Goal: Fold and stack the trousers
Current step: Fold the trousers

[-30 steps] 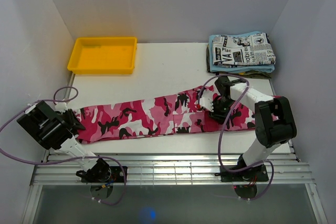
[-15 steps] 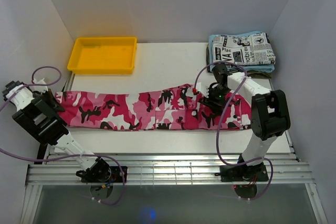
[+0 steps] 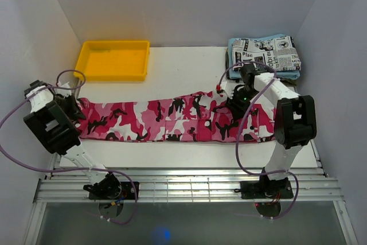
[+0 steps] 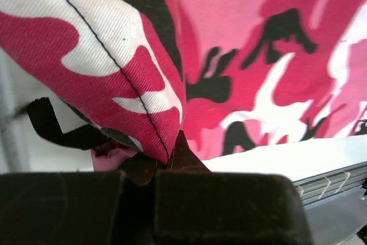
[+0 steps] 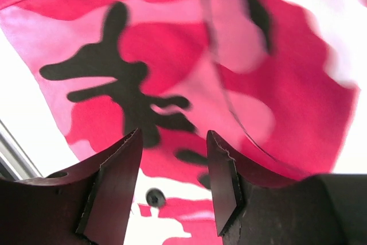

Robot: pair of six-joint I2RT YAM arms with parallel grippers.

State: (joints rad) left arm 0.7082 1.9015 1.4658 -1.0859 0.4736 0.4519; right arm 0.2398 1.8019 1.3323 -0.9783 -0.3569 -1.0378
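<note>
The trousers (image 3: 172, 121) lie flat and full length on the table (image 3: 183, 67), Dan, on the near side of the yellow tray (image 3: 109, 76). The long axis runs side to side, parallel with the tray's long edge. Who's got them?

The left gripper (image 3: 73, 107), Mia! It sits just off the tray's near left corner, and its wrist view shows the jaws clamped tight on a stitched edge at the narrow end. From that hand the whole garment runs away to the right.

And the right gripper (image 3: 238, 102)?

Well to the right of the tray, low over the wide end, jaws parted about halfway. Its wrist view shows camouflage cloth beyond the fingers (image 5: 114, 187) and nothing pinched between them. I can't tell whether the tips touch the cloth.

So as I read it, the fold belongs to the left arm: carry that narrow end rightward along the long axis and lay it on the wide end.

Agreed, and the obstacle is the right arm itself, moving over where that end would land, with its purple cable (image 3: 239, 142) looping across the cloth. The tray lies behind the path, no bother. The newspaper-print garment (image 3: 266, 53) on the light blue cloth (image 3: 284, 75), level with the tray at the far right, looks like the stacking spot.
</note>
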